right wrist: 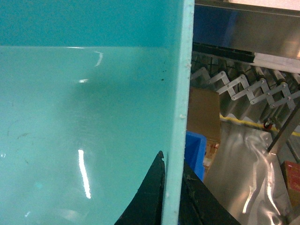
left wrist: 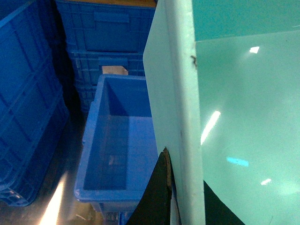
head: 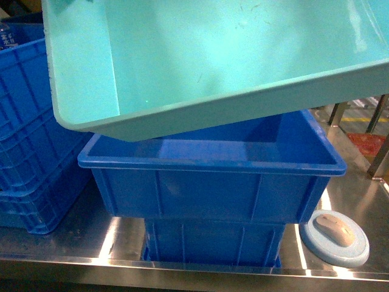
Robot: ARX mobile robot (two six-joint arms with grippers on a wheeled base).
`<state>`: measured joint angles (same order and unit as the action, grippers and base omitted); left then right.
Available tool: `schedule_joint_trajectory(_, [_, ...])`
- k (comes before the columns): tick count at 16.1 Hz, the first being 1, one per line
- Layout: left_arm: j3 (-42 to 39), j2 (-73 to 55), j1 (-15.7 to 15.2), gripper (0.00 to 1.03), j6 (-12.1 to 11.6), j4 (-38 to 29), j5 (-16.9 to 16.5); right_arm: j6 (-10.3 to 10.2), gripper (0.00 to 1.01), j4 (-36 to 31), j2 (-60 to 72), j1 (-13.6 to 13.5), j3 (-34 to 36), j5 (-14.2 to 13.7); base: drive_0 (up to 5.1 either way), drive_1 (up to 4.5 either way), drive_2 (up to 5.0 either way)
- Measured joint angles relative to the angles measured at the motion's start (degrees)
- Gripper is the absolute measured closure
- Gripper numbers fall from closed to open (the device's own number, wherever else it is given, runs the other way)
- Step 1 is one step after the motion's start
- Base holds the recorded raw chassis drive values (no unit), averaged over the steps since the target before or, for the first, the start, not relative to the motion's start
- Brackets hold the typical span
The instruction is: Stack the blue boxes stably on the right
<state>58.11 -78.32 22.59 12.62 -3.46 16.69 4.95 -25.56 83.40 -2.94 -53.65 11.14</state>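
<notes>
Turquoise tub (head: 200, 55): held aloft, tilted, directly above royal-blue tub (head: 213, 182). Left gripper (left wrist: 180, 197) clamped on turquoise tub's left rim, fingers astride wall. Right gripper (right wrist: 171, 197) clamped likewise on right rim. Royal-blue tub: upright, stacked on ribbed crate (head: 213, 243). Ribbed crates (head: 30, 134) beside, left of royal-blue tub.

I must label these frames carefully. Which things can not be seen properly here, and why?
- Head view: both grippers lie outside the frame; the turquoise tub is cut by the top edge.
- Head view: royal-blue tub back half hidden by the turquoise tub.
- Wrist views: left gripper and right gripper fingertips partly cropped.
</notes>
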Motion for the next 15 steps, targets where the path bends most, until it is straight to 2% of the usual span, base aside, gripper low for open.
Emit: schedule_joint_trajectory(15, [0.00, -0.07, -0.04, 1.01, -0.02, -0.17, -0.11, -0.02, 0.94, -0.15, 0.15, -0.04, 0.00, -0.04, -1.6, -1.62, -1.6])
